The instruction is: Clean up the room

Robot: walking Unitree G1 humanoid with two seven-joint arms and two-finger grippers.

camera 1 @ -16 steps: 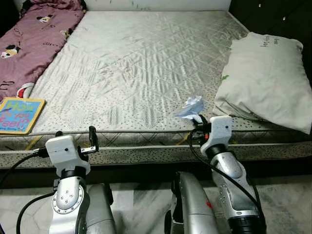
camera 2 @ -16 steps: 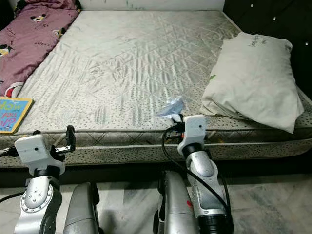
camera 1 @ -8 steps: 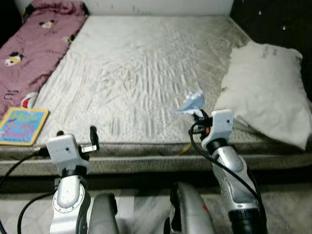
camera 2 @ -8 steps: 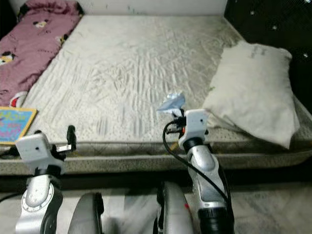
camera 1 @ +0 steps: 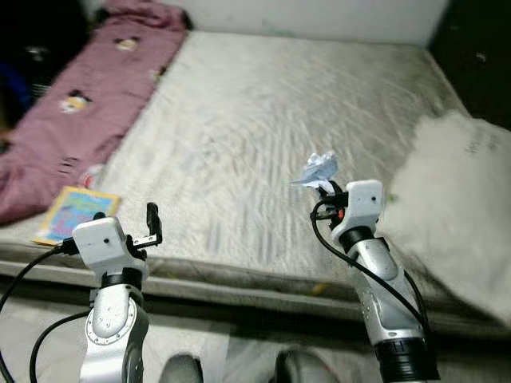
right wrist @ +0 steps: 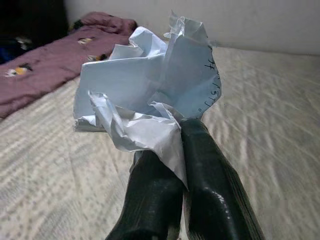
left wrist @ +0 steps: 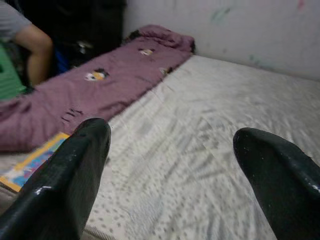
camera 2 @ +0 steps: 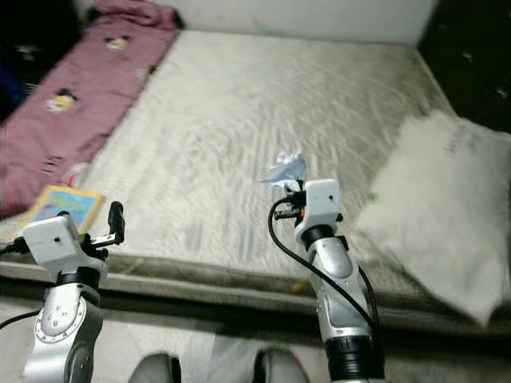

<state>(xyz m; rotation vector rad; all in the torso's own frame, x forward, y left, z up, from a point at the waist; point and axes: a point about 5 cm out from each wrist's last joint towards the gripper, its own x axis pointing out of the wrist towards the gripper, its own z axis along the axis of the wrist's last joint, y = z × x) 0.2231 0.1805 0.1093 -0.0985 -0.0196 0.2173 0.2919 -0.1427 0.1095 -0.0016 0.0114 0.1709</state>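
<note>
So the bed [camera 1: 263, 120] is a bare quilted mattress, greyish-white, no sheet on it. At about 10 o'clock a maroon blanket [camera 1: 88, 112] with cartoon prints runs along that edge. A colourful picture book [camera 1: 77, 214] lies flat near the front edge at around 8 o'clock, just beside the blanket (touching or not, can't tell). A white pillow [camera 1: 459, 199] sits over at 3 o'clock.

Crumpled pale-blue paper [right wrist: 150, 100], aloft above mattress [camera 1: 263, 120]
</note>
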